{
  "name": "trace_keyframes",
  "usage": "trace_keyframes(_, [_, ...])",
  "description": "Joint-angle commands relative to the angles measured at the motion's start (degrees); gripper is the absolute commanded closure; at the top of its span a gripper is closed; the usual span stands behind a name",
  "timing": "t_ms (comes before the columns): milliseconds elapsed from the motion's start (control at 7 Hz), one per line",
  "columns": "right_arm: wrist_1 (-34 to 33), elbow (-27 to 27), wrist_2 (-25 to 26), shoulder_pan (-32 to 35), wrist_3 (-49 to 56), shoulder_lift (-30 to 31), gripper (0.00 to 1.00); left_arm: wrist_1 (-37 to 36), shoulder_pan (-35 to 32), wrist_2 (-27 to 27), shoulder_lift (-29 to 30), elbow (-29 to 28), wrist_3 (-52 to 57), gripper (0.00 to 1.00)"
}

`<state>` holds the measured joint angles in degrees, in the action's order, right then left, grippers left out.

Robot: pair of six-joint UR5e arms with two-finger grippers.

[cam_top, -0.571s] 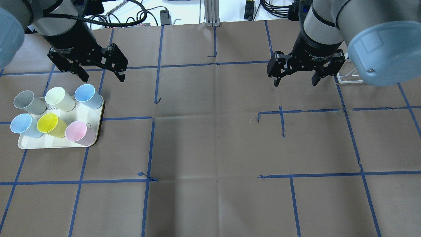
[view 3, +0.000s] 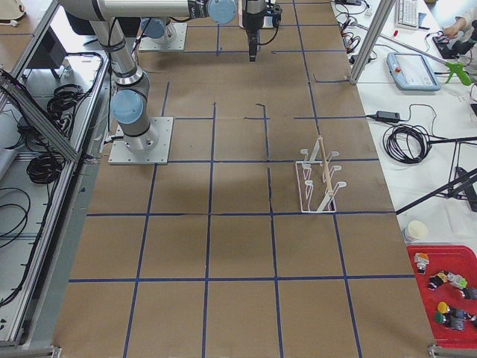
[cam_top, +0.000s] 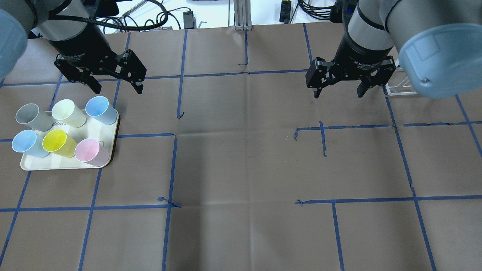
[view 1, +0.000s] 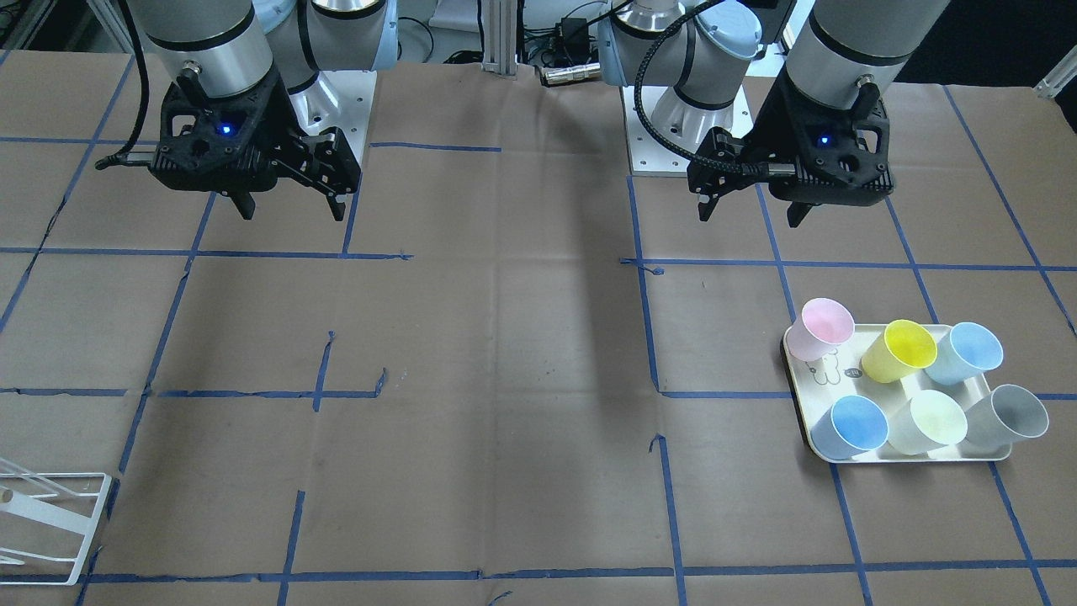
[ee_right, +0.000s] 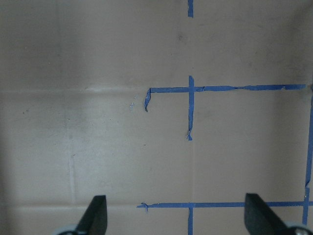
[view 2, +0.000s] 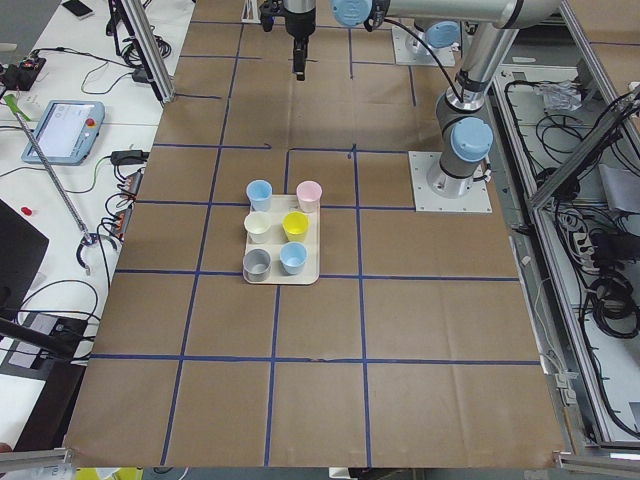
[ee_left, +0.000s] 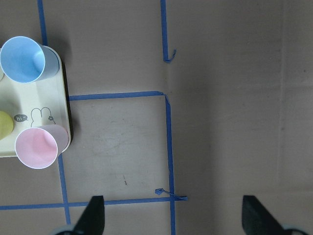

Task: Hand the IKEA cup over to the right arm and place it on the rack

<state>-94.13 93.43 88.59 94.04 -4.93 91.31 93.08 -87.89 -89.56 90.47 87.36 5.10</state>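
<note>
Overhead exterior view shows the cups on a cream tray [cam_top: 67, 166] at the left side of the counter [cam_top: 241, 158]. The back row has a grey cup [cam_top: 27, 115], a pale yellow cup [cam_top: 64, 110] and a blue cup [cam_top: 98, 107]. The front row has a second blue cup [cam_top: 23, 142], a bright yellow cup [cam_top: 55, 141] and a pink cup [cam_top: 88, 151]. I cannot tell which one is the one to move. Every cup stands up straight, with its mouth to the ceiling and its small bottom on the tray, so its long line runs up and down. They look like light, hard plastic with smooth sides, so I think they could slip or tip over easily. They stand close together, so a cup at the edge, like the pink or the back blue one, looks easiest to take. A good hold would be on the wall near the rim, leaving room for the other arm to grab. The left pincer [cam_top: 118, 89] is wide open and empty, hanging near the tray's far side. The right pincer [cam_top: 338, 94] is wide open and empty too. The rack [view 3: 317, 179] is on the right side, well apart from the tray.
</note>
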Motion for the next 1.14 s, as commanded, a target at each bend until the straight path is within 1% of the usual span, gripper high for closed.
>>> trace_keyframes(0, [0.00,0.00,0.00,0.00,0.00,0.01,0.00,0.00,0.00,-0.17,0.06,0.00,0.00,0.01])
trace_keyframes(714, [0.00,0.26,0.00,0.00,-0.08,0.01,0.00,-0.09,0.79,-0.53,-0.12,0.88,1.67,0.01])
trace_keyframes(857, [0.00,0.17,0.00,0.00,0.00,0.10,0.00,-0.70,1.66,-0.44,0.23,0.88,3.50,0.01])
trace_keyframes(1000, [0.00,0.26,0.00,0.00,0.00,-0.08,0.00,-3.92,4.37,-0.35,1.45,0.79,4.47,0.00])
